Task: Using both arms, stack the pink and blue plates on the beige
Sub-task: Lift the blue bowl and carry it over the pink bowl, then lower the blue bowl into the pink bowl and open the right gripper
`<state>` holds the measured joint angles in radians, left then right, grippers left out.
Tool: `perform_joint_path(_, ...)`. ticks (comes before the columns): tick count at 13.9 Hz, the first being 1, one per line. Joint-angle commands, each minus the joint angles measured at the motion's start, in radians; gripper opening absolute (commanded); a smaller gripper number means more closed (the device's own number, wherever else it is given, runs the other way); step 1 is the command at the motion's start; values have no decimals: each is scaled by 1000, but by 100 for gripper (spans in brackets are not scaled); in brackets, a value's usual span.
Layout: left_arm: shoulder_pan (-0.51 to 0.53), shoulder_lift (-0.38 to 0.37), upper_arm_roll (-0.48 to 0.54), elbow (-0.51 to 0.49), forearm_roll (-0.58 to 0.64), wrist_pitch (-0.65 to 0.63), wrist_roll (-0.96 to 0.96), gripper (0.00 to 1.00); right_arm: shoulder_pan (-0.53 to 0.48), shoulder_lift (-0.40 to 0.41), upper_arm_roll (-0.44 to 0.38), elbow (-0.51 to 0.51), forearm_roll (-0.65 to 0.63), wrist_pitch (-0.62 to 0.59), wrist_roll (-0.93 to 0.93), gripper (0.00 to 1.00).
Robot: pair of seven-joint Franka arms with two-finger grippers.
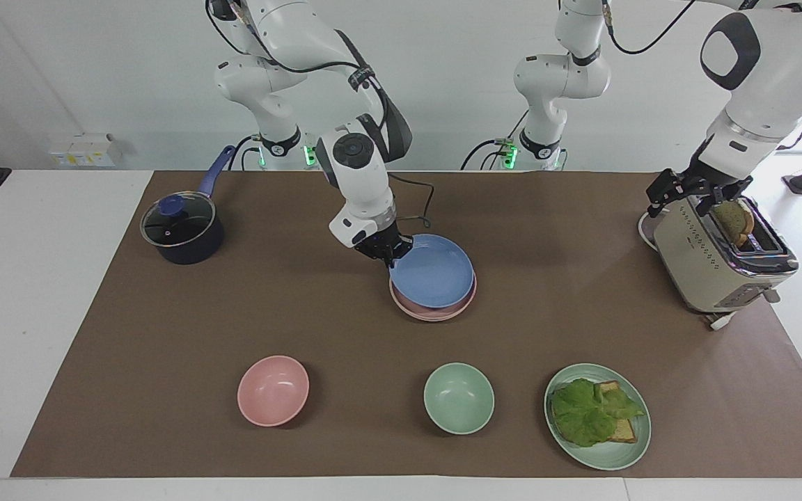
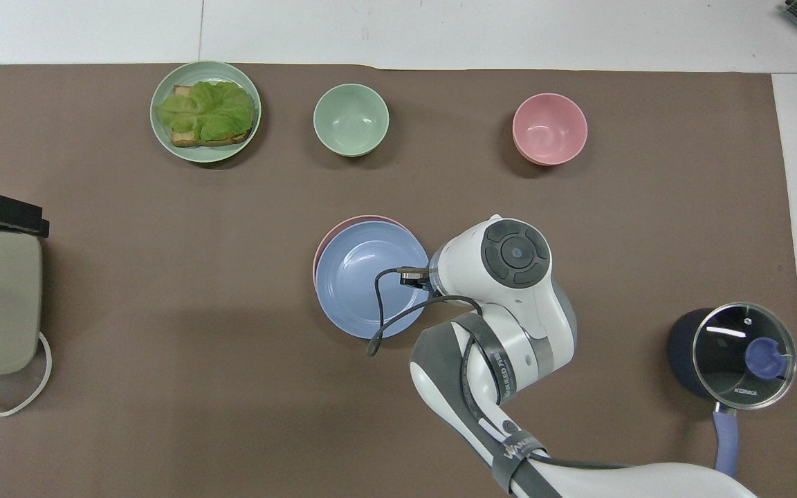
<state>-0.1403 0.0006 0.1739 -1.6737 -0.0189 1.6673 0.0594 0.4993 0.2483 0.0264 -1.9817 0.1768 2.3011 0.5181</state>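
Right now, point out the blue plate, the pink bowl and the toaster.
blue plate (image 1: 433,278), facing view, middle of its inside.
pink bowl (image 1: 273,390), facing view, its hollow.
toaster (image 1: 707,268), facing view, its side wall.

glossy white arms; black cables

Brown mat covers white table; toaster overhangs edge.

Pot: lidded saucepan, right arm's end.
Bowls: pink bowl, green bowl.
Green plate: lettuce sandwich.
Toaster: left arm's end.
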Motion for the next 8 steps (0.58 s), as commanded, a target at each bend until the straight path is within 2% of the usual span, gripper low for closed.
perform_joint_path(1, 2, -5, -1, 6, 16, -11, 10, 100, -10, 20, 1, -11, 27, 21, -65, 12)
perform_joint_path(3, 2, -5, -1, 6, 16, -9, 8, 100, -13, 25, 1, -8, 27, 23, -67, 33)
perform_joint_path(5, 2, -5, -1, 6, 16, -11, 10, 100, -15, 37, 1, 13, 27, 21, -69, 72)
perform_joint_path(6, 2, -5, -1, 6, 16, -11, 10, 100, -15, 42, 1, 32, 26, 21, -70, 100)
perform_joint_path(8, 2, -5, -1, 6, 16, -11, 10, 100, -19, 48, 0, 64, 7, 21, -67, 100)
